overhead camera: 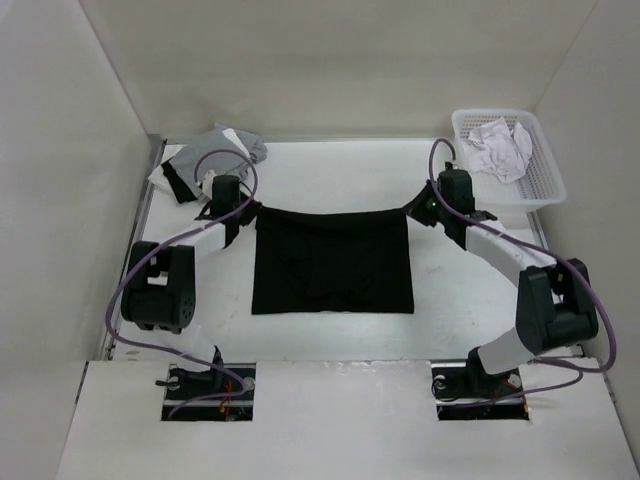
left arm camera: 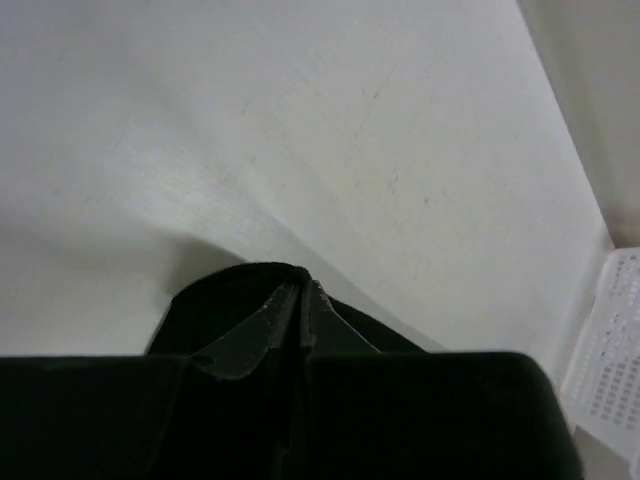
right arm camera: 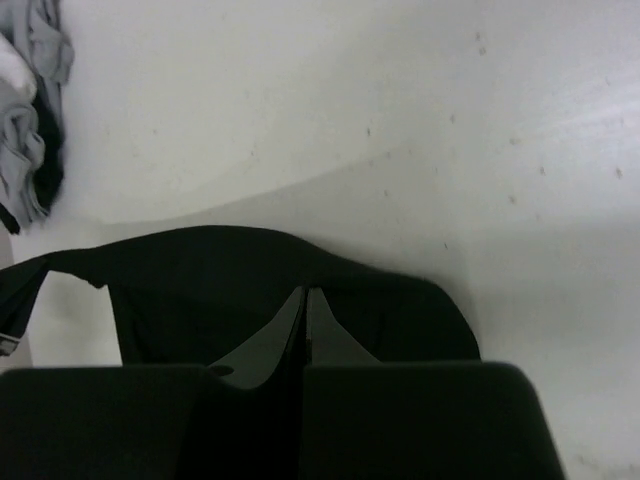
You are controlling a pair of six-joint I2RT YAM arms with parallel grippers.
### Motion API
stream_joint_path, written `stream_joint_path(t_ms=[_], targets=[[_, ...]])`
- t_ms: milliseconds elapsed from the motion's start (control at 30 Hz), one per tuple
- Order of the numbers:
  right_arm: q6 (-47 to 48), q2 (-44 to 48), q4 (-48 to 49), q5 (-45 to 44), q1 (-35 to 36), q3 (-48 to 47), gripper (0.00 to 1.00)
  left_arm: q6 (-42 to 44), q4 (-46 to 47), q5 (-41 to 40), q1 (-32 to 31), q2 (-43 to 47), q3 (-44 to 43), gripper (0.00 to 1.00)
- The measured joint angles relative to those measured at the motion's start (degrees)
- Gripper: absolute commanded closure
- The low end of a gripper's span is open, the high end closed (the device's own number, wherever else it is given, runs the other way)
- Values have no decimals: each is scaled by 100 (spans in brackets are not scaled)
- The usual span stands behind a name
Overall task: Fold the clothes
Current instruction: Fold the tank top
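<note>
At the far left of the white surface (overhead camera: 330,175) a grey-and-white pile of garments (overhead camera: 215,150) lies untouched, well apart from the work. Just right of it the left claw (overhead camera: 245,213) is pinched together on the far left corner of the black garment (overhead camera: 332,262). Its own camera shows the fingertips (left arm camera: 285,310) meeting with dark fabric bunched around them. The garment lies mid-surface between the two arms. Its near edge and sides rest flat, and its far edge is drawn into a straight, taut line from one claw to the other. At the far right corner the right claw (overhead camera: 415,208) is likewise clamped shut on the cloth, and a strap-like tail of black cloth runs off to one side in that wrist's view. Beyond it, in the far right corner, a white basket (overhead camera: 548,185) holds a white rumpled cloth (overhead camera: 503,147). As for progress, the spreading looks done. The garment is squared up and both far corners are gripped, but no fold line shows, so the folding itself appears to be ahead: far edge over to the near edge, then probably a second fold. Whether the cloth is already doubled cannot be told from above. The garment is plain matte black, soft and thin, and nearly rectangular. It has faint wrinkles across its middle, and the held corners are pulled into small points.
</note>
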State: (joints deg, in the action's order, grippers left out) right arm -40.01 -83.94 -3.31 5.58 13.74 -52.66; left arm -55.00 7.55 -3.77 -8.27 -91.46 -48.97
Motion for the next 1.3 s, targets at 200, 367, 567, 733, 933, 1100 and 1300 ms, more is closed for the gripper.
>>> stream_joint_path(t_ms=[200,367,567,733,933,1100,1300], targets=[[-166,28,697,361,-247,96,100,-111,627,195,-17,-142,-337,98],[-402,1622,1220,444,-201,1718,100,-155,1182,269,-50,1644,1403,98],[-704,3366,1054,457,-164,3416,100,-219,968,472,186,3661,3154,98],[-1003,5071,361,448,-48,4044,100,-358,343,870,424,5327,3617,98],[-1513,6166,-417,240,551,4135,100,-442,-304,1261,503,6599,3753,96],[-2107,6323,-1067,-111,1060,4358,97,-389,-809,1377,710,6865,4242,91],[-2575,6601,-2151,-1150,1565,4301,52,-365,-1377,1432,1056,6745,4640,69]])
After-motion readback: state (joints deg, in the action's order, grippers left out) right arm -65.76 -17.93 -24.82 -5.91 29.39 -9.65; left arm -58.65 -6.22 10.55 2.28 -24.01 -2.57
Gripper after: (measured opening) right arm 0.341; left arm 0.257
